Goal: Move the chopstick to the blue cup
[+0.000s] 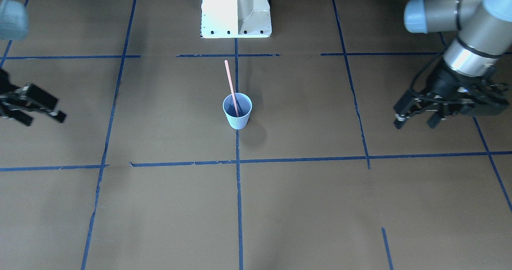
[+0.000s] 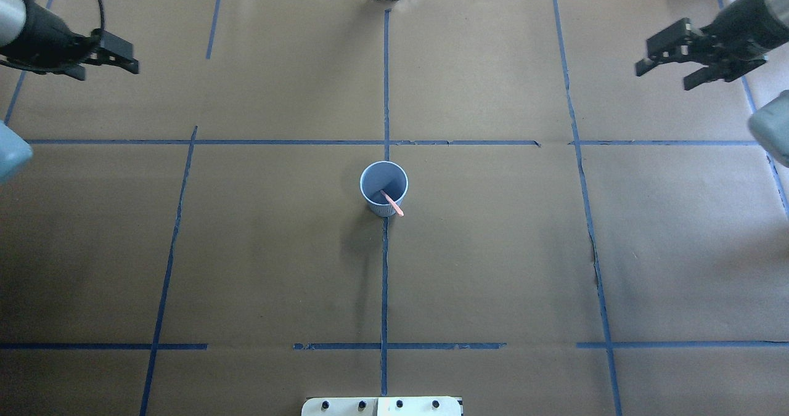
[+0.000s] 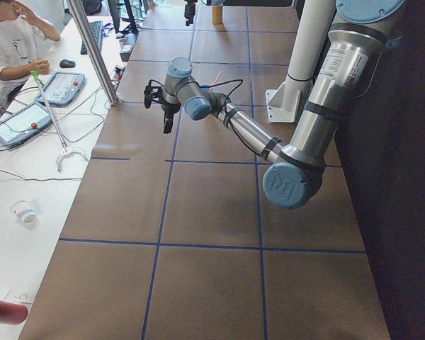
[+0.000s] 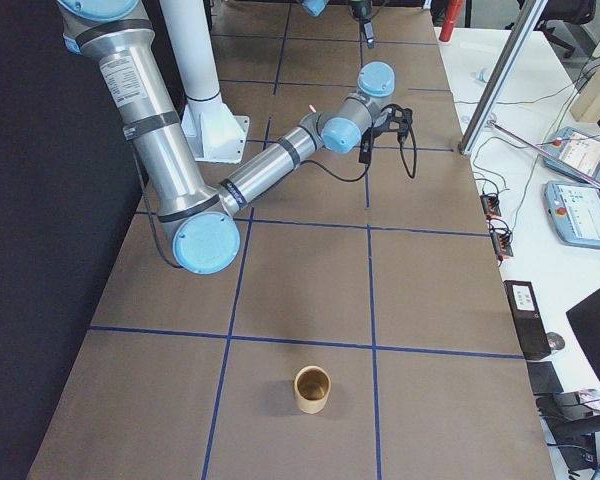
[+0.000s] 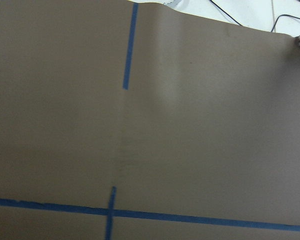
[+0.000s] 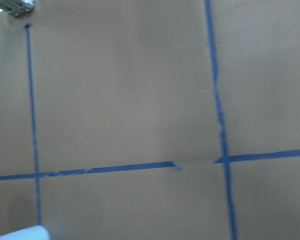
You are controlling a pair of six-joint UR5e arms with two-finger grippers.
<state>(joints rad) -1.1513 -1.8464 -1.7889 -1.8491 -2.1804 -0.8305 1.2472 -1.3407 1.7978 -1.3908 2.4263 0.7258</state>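
- Seen from the right-end camera, the nearest thing is a small tan cylindrical cup (image 4: 312, 389). It stands upright and alone at the lower centre of the frame, on the brown paper-covered counter (image 1: 320, 206) with its grid of blue tape lines (image 1: 239, 206).
- In the front-facing view, the pale blue ribbed paper cup (image 1: 237, 112) stands upright at mid-frame, right on the central tape line.
- The thin pink chopstick (image 1: 231, 87) is in that cup. Its lower end rests inside and the shaft leans on the rim, with the long free end slanting up and out towards the top of the frame.
- From overhead the same cup (image 2: 383, 188) sits in the centre. The chopstick (image 2: 392, 203) crosses its lower-right rim, and the tip pokes just past it.
- Level with the cup at the right edge of the front-facing view hangs the black left pincer (image 1: 415, 125). Its fingers are spread apart and hold nothing, and it is well clear of the cup.
- At the left edge of that view is the black right pincer (image 1: 45, 120), also spread wide and empty, and equally far from the cup.
- Overhead, the left pincer (image 2: 108, 71) is in the upper left corner and the right pincer (image 2: 664, 78) in the upper right.
- Farthest back, at the top centre of the front-facing view, stands the white metal robot pedestal (image 1: 236, 10).
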